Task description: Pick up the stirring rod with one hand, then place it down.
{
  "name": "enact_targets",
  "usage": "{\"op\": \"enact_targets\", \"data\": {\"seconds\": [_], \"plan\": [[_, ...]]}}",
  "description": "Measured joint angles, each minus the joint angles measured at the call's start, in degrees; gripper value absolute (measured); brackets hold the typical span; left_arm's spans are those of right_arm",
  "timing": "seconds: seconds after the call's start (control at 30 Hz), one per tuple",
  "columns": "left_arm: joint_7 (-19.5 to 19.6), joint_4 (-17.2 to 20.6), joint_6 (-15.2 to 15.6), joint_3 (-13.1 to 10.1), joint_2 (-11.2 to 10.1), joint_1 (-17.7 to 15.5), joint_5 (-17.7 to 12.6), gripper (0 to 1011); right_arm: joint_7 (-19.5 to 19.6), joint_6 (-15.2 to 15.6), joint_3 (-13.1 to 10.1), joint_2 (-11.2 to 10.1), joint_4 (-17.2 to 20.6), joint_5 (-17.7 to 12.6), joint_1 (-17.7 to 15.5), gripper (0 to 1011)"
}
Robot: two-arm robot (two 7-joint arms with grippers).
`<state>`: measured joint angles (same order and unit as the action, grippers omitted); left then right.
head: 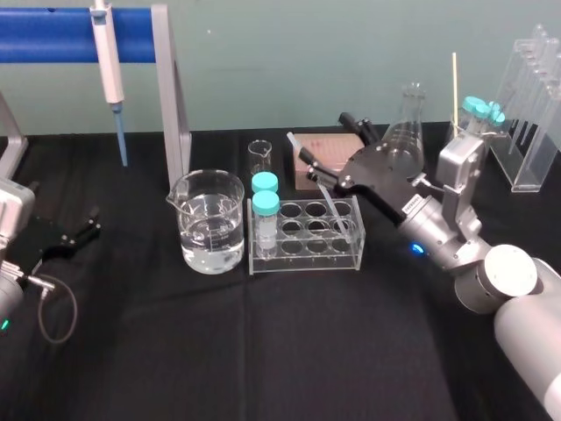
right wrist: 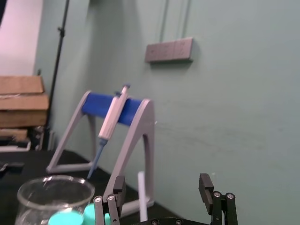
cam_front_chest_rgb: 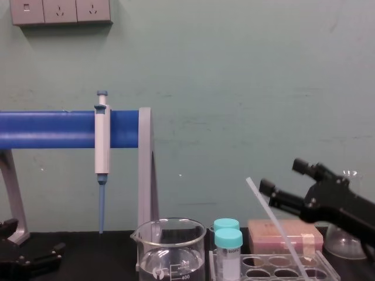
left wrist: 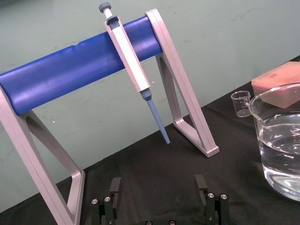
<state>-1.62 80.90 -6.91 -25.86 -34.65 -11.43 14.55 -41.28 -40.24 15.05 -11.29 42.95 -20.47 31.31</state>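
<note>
1. The right arm (head: pixel 513 289) extends over the black table (head: pixel 263 351) from the right of the clear tube rack (head: pixel 305 254).
2. The right gripper (head: pixel 324 138) hangs above the rack's back edge, its jaws spread wide and clamping nothing.
3. The stirring rod (cam_front_chest_rgb: pixel 275 225) leans in the rack. Its lower end sits in a well near the rack's right end, and its upper end slants up and leftward above the rack. The upper part passes just beyond the right gripper's open fingers, nearer one of them; whether it touches that finger cannot be told.
4. The left gripper (head: pixel 88 224) is parked well left of the rack, low over the table, jaws apart and empty.
5. Two teal-capped tubes (head: pixel 265 206) stand at the rack's left end.
6. A glass beaker (head: pixel 210 224) holding water stands just left of the rack.
7. A pink box (cam_front_chest_rgb: pixel 261 237) lies behind the rack.
8. A pipette (head: pixel 111 61) hangs on a blue-barred stand (head: pixel 53 35), behind and left of the rack.
</note>
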Motion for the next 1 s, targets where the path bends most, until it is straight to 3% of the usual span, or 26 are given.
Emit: {"op": "enact_targets", "data": {"seconds": [0.2,0.23,0.3,0.4,0.53,0.67,0.87,1.0], "plan": [[0.0,0.0,0.0,0.0,0.0,0.0,0.0,1000,6.79,3.38,-2.39,-0.65,9.21,0.96,-4.74,1003],[0.0,0.0,0.0,0.0,0.0,0.0,0.0,1000,6.79,3.38,-2.39,-0.65,9.21,0.96,-4.74,1003],[0.0,0.0,0.0,0.0,0.0,0.0,0.0,1000,10.43,5.5,-3.86,-0.89,13.42,1.68,-7.18,1003],[0.0,0.0,0.0,0.0,0.0,0.0,0.0,1000,12.92,7.68,-4.98,-1.01,16.13,2.11,-8.81,1003],[0.0,0.0,0.0,0.0,0.0,0.0,0.0,1000,17.31,13.51,-6.89,-1.08,20.73,2.56,-11.86,1003],[0.0,0.0,0.0,0.0,0.0,0.0,0.0,1000,20.03,19.16,-7.98,-1.21,23.82,2.84,-14.22,1003],[0.0,0.0,0.0,0.0,0.0,0.0,0.0,1000,23.07,24.48,-8.69,-1.28,25.94,3.67,-16.03,1003],[0.0,0.0,0.0,0.0,0.0,0.0,0.0,1000,24.6,26.47,-8.79,-1.34,26.42,4.92,-16.58,1003]]}}
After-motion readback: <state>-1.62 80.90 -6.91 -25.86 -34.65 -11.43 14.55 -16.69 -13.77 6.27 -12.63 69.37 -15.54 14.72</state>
